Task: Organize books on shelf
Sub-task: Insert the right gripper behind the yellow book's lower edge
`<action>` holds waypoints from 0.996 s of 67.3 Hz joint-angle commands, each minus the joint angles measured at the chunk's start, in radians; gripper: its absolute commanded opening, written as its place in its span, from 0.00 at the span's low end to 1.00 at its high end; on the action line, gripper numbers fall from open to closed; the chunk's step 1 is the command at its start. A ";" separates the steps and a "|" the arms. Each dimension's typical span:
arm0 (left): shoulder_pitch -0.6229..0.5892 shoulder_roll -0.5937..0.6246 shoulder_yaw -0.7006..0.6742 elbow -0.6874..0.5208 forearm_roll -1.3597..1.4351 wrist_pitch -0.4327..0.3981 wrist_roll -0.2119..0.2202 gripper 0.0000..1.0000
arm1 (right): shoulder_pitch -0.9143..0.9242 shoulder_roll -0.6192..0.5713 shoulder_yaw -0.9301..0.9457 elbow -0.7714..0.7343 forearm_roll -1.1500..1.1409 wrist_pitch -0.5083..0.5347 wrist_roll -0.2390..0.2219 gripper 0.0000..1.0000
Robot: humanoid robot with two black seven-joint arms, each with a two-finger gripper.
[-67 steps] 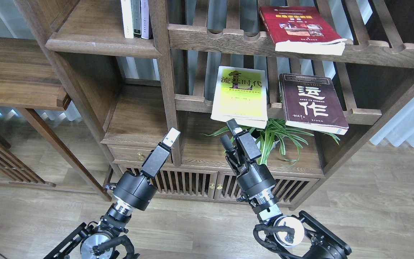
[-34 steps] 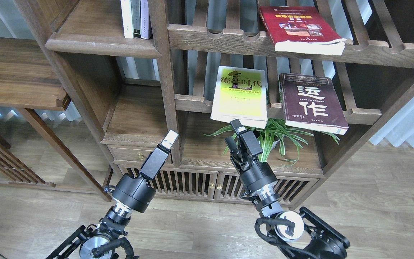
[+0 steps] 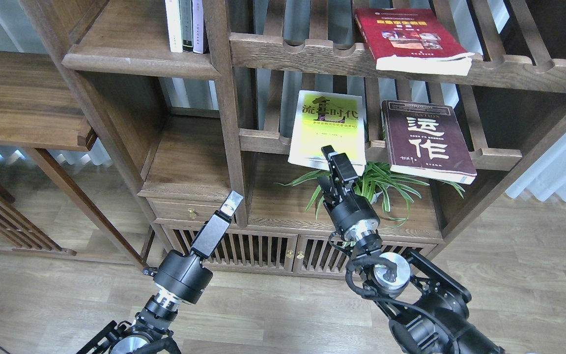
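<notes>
Three books lie flat on the slatted racks. The yellow-green and white book (image 3: 329, 125) and the dark maroon book (image 3: 423, 140) rest on the middle rack, and the red book (image 3: 406, 34) on the upper one. My right gripper (image 3: 326, 166) is open at the yellow-green book's near edge, with its upper finger (image 3: 334, 160) over the cover's lower margin and the lower one under the overhang. My left gripper (image 3: 231, 199) hovers by the post, seen edge-on. Left of the post is the shelf's bare plank compartment (image 3: 184, 157).
Thin upright books (image 3: 184, 24) stand on the plank board above. A spider plant (image 3: 381, 184) grows under the middle rack, just right of my right wrist. Below are a small drawer (image 3: 184, 212) and a slatted-door cabinet (image 3: 263, 250). Wood floor lies in front.
My right gripper has sunk and reached forward to the yellow-green book's near edge. My left gripper has sunk slightly.
</notes>
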 commanded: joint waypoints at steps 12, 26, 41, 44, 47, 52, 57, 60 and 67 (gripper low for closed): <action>0.002 0.000 0.002 0.001 0.000 0.000 0.002 1.00 | 0.034 0.000 0.000 -0.070 0.029 -0.058 0.000 0.99; -0.004 0.000 0.007 0.024 0.002 0.000 0.002 1.00 | 0.042 0.000 0.000 -0.071 0.043 -0.058 0.000 0.99; -0.015 0.000 0.008 0.038 0.003 0.000 0.003 1.00 | 0.083 0.000 0.002 -0.088 0.081 -0.058 0.000 0.98; -0.013 0.000 0.008 0.038 0.003 0.000 0.003 1.00 | 0.086 0.000 0.002 -0.093 0.095 -0.058 0.000 0.98; -0.013 0.000 0.008 0.038 0.003 0.000 0.003 1.00 | 0.088 0.000 0.002 -0.096 0.108 -0.058 0.000 0.98; -0.010 0.000 0.010 0.038 0.003 0.000 0.003 1.00 | 0.089 0.000 0.002 -0.099 0.112 -0.058 -0.002 0.98; -0.003 0.000 0.010 0.036 0.003 0.000 0.003 1.00 | 0.089 0.000 0.002 -0.099 0.118 -0.058 -0.003 0.97; -0.001 0.000 0.010 0.036 0.003 0.000 0.003 1.00 | 0.089 0.000 0.002 -0.099 0.120 -0.058 -0.003 0.97; -0.002 0.000 0.011 0.036 0.005 0.000 0.003 1.00 | 0.089 0.000 0.002 -0.099 0.140 -0.058 -0.006 0.95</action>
